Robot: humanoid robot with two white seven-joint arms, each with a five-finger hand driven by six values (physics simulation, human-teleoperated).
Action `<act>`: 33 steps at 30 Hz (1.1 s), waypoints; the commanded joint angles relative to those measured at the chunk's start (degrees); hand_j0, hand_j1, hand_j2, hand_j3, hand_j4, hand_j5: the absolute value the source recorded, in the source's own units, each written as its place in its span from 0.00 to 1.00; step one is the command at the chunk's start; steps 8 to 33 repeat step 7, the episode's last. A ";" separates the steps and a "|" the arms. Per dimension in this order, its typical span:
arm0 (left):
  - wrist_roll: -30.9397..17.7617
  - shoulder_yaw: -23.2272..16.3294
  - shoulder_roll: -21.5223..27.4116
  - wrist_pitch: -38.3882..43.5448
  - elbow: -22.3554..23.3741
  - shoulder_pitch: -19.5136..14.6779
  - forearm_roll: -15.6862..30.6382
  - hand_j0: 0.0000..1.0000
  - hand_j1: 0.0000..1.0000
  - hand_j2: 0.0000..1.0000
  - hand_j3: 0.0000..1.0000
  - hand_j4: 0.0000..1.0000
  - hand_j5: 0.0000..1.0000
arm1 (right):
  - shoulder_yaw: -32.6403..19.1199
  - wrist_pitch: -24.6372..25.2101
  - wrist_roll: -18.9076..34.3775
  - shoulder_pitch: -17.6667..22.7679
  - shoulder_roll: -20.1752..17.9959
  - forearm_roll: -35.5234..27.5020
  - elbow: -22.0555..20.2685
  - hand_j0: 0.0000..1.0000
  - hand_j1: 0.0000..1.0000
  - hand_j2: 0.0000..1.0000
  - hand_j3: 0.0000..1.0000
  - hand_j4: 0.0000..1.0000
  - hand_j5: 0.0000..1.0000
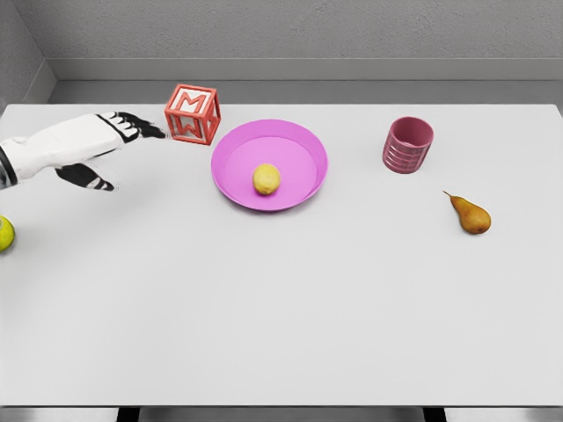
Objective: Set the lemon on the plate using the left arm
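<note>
A yellow lemon [266, 178] lies inside the pink plate [303, 145], a little below the plate's middle. My left hand [114, 151] hovers over the table's left side, well left of the plate, with its dark fingers spread and nothing in them. The white forearm comes in from the left edge. The right arm does not show.
A red letter block [193, 113] stands just right of my left fingertips, next to the plate's left rim. A pink ribbed cup [407, 145] stands at the right, and a brown pear [471, 214] lies below it. A yellow-green fruit [4, 233] sits at the left edge.
</note>
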 commanded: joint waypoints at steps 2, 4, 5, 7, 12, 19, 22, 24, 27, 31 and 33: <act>0.02 1.26 3.17 0.12 -0.61 1.41 1.44 1.00 1.00 1.00 1.00 1.00 1.00 | 0.01 0.00 0.01 0.00 0.00 -0.06 0.01 1.00 1.00 1.00 1.00 1.00 1.00; 0.02 1.17 2.99 0.12 -0.61 1.85 1.53 1.00 1.00 1.00 1.00 1.00 1.00 | 0.01 0.00 0.01 0.00 0.00 -0.06 0.01 1.00 1.00 1.00 1.00 1.00 1.00; -0.24 1.35 3.08 0.12 -0.87 2.11 1.44 1.00 1.00 1.00 1.00 1.00 1.00 | -0.08 0.00 0.01 0.00 0.00 -0.06 0.01 1.00 1.00 1.00 1.00 1.00 1.00; -0.33 1.35 3.08 0.12 -0.87 2.11 1.18 1.00 1.00 1.00 1.00 1.00 1.00 | 0.00 0.00 0.01 0.00 0.00 0.03 0.01 1.00 1.00 1.00 1.00 1.00 1.00; -0.33 1.35 3.08 0.12 -0.87 2.11 1.18 1.00 1.00 1.00 1.00 1.00 1.00 | 0.00 0.00 0.01 0.00 0.00 0.03 0.01 1.00 1.00 1.00 1.00 1.00 1.00; -0.33 1.35 3.08 0.12 -0.87 2.11 1.18 1.00 1.00 1.00 1.00 1.00 1.00 | 0.00 0.00 0.01 0.00 0.00 0.03 0.01 1.00 1.00 1.00 1.00 1.00 1.00; -0.33 1.35 3.08 0.12 -0.87 2.11 1.18 1.00 1.00 1.00 1.00 1.00 1.00 | 0.00 0.00 0.01 0.00 0.00 0.03 0.01 1.00 1.00 1.00 1.00 1.00 1.00; -0.33 1.35 3.08 0.12 -0.87 2.11 1.18 1.00 1.00 1.00 1.00 1.00 1.00 | 0.00 0.00 0.01 0.00 0.00 0.03 0.01 1.00 1.00 1.00 1.00 1.00 1.00; -0.33 1.35 3.08 0.12 -0.87 2.11 1.18 1.00 1.00 1.00 1.00 1.00 1.00 | 0.00 0.00 0.01 0.00 0.00 0.03 0.01 1.00 1.00 1.00 1.00 1.00 1.00; -0.33 1.35 3.08 0.12 -0.87 2.11 1.18 1.00 1.00 1.00 1.00 1.00 1.00 | 0.00 0.00 0.01 0.00 0.00 0.03 0.01 1.00 1.00 1.00 1.00 1.00 1.00; -0.33 1.35 3.08 0.12 -0.87 2.11 1.18 1.00 1.00 1.00 1.00 1.00 1.00 | 0.00 0.00 0.01 0.00 0.00 0.03 0.01 1.00 1.00 1.00 1.00 1.00 1.00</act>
